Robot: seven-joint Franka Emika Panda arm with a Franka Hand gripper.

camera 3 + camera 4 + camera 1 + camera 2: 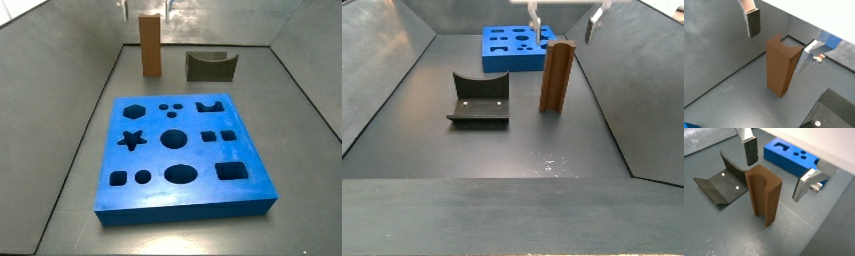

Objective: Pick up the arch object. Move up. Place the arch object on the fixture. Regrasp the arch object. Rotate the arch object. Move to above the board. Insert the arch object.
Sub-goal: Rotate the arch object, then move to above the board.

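Observation:
The arch object (556,75), an orange-brown long block, stands upright on the dark floor; it also shows in a side view (150,45) and in both wrist views (781,65) (764,195). My gripper (565,22) hangs open just above its top end, one finger (750,153) to each side and apart from the block. Nothing is held between the fingers (753,25). The fixture (478,100) (209,66) (721,185) sits on the floor beside the arch object. The blue board (181,150) (513,47) (791,158) lies flat, its cutouts facing up.
Grey sloping walls (382,70) (80,50) enclose the floor on all sides. The arch object stands close to one wall (629,90). Bare floor (502,160) lies between the fixture and the near edge.

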